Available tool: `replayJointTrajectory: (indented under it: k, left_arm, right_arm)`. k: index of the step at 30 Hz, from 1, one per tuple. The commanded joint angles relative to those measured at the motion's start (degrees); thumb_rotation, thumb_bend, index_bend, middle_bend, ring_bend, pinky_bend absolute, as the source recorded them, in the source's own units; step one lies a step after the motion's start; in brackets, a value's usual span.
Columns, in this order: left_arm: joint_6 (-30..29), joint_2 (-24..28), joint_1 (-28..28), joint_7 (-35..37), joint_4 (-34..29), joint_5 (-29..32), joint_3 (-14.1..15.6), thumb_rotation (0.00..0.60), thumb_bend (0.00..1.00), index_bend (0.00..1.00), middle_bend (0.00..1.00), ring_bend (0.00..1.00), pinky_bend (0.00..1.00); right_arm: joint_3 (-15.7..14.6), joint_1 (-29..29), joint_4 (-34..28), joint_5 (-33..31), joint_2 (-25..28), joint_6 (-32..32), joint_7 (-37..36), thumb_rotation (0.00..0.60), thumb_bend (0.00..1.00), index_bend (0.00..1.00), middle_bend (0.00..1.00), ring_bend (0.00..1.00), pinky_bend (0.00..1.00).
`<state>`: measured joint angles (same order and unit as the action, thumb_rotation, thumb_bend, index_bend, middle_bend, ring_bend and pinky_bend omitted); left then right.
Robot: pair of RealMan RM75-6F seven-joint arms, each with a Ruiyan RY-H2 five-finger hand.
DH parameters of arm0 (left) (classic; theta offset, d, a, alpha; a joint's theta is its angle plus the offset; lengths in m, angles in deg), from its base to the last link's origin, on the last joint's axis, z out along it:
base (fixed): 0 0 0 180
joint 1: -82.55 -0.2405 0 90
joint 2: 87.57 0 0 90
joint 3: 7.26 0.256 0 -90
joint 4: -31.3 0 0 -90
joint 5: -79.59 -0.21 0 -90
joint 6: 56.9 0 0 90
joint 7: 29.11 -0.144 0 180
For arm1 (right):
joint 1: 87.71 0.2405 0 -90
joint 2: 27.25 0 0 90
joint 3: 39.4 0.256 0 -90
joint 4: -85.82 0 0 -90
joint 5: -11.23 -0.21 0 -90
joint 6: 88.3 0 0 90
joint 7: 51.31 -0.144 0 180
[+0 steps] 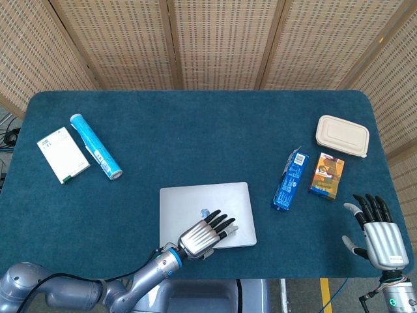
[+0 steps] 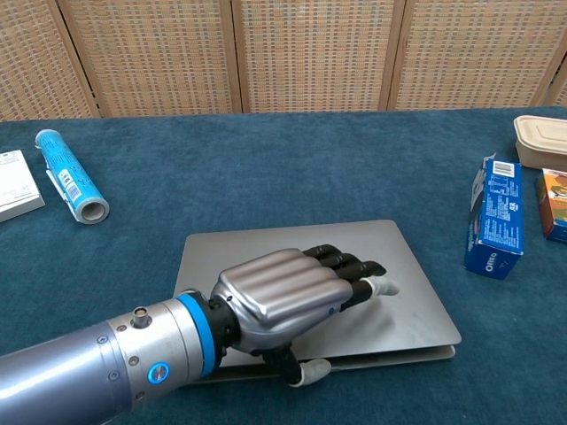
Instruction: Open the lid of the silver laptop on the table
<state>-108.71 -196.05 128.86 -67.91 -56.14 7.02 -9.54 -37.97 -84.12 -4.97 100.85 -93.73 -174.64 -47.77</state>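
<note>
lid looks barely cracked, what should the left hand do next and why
Probably lift the front edge further. The left hand lies on the laptop lid, thumb hooked under its front edge, and the chest view shows only a thin gap above the base.
</note>
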Motion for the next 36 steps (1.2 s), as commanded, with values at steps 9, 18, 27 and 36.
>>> replayJointTrajectory:
  k: [9, 18, 27, 36]
  left_arm:
    - [-4.9, 1.1, 0.7, 3.0, 4.0, -9.0, -0.7, 0.6, 0.41, 0.0, 0.0, 0.0, 0.0]
    - [-6.3, 3.3, 1.4, 5.6, 4.1, -9.7, -4.3, 0.6, 0.4, 0.0, 0.0, 0.0, 0.0]
    - [-6.6, 4.9, 1.9, 7.2, 3.7, -8.0, -7.3, 0.6, 0.39, 0.0, 0.0, 0.0, 0.0]
    - [-7.0, 6.2, 2.1, 7.4, 2.3, -7.1, -8.1, 0.6, 0.39, 0.0, 0.0, 0.0, 0.0]
  right_arm:
    - [0.0, 0.7, 0.4, 0.9, -0.3, 0.6, -0.6, 0.6, 0.26, 0.22, 0.11, 0.0, 0.03]
    - [-0.1, 1.5, -0.4, 1.9, -0.2, 1.2, -0.2, 0.6, 0.26, 0.22, 0.11, 0.0, 0.03]
    - [-0.4, 2.6, -1.4, 3.4, 0.2, 2.2, -0.3, 0.6, 0.26, 0.22, 0.12, 0.0, 0.03]
    - [-1.5, 5.2, -3.8, 6.6, 1.2, 5.3, -2.5, 0.6, 0.26, 0.22, 0.17, 0.0, 0.03]
